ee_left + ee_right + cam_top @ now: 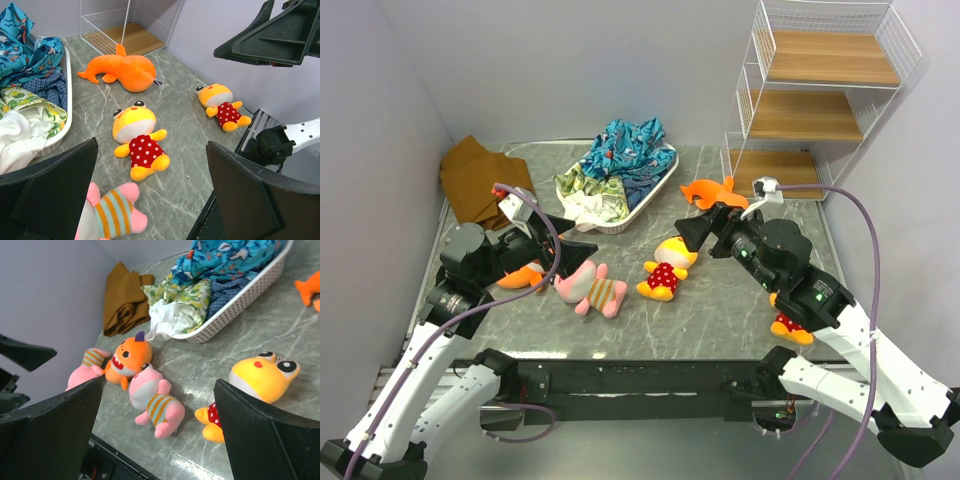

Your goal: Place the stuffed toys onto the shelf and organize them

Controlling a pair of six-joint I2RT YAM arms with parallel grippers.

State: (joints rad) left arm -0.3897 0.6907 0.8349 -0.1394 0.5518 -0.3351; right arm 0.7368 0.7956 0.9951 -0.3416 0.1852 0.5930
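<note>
While the overhead view shows both arms reaching over the grey counter, the left end effector and the right end effector are seen open and empty, pointed toward each other. A pink striped toy lies just below the left end effector, with an orange shark to its left. A yellow toy lies just below the right end effector. A second orange shark lies near the foot of the shelf, which stands at the far right corner. A second yellow toy is partly hidden under the right arm.

From the left wrist, the end effector is seen with its fingers spread wide, gripping nothing. The yellow toy lies on the counter ahead, the shark beyond it beside the shelf's lowest board, and the other yellow toy to the right.

From the right wrist, the end effector is likewise spread and empty. The pink striped toy lies ahead of it, touching the shark, with a second pink toy behind.
</note>
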